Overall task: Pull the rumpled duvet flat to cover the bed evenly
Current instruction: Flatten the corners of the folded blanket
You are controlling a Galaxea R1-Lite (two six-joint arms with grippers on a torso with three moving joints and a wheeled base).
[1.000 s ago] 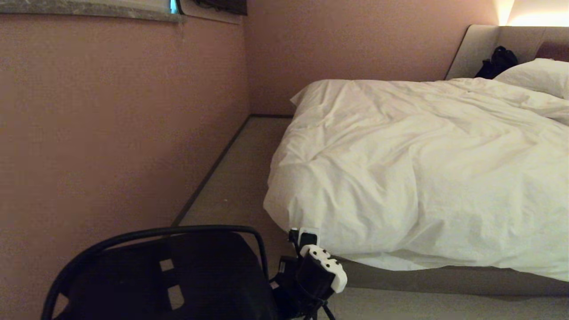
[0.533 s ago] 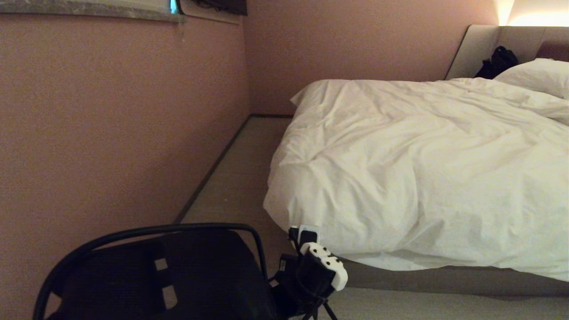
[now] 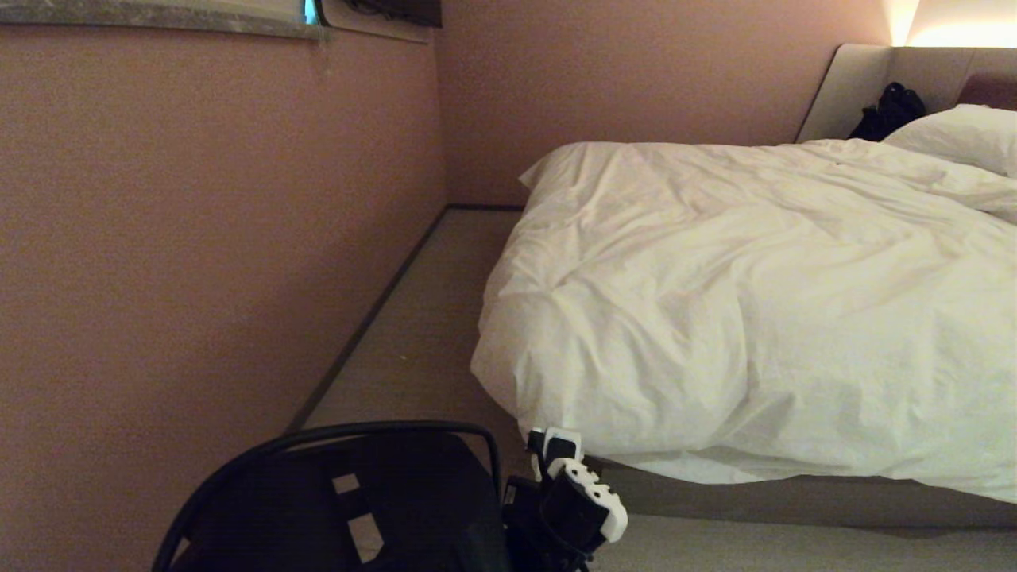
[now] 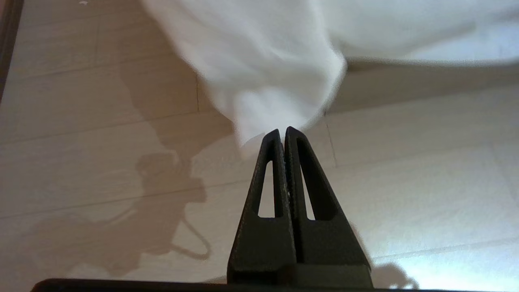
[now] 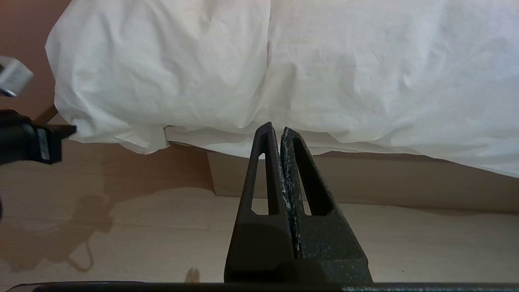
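The white duvet lies rumpled over the bed, whose grey-beige base shows under its hanging edge. My left gripper sits low at the bed's near left corner, just under the duvet's drooping corner. In the left wrist view the gripper is shut, and the duvet narrows down to its tips, pinched there. The right gripper is shut on nothing and hangs over the floor, facing the duvet's edge and the base. It is outside the head view.
My black left arm, with its cable, stands close on the left. A pink wall runs along a narrow strip of floor beside the bed. A pillow and a black item lie by the headboard.
My left gripper has sunk a little, down and slightly right, below the duvet's corner. The black body of my left arm has shifted right and lower in the head view. The bed has stayed put.
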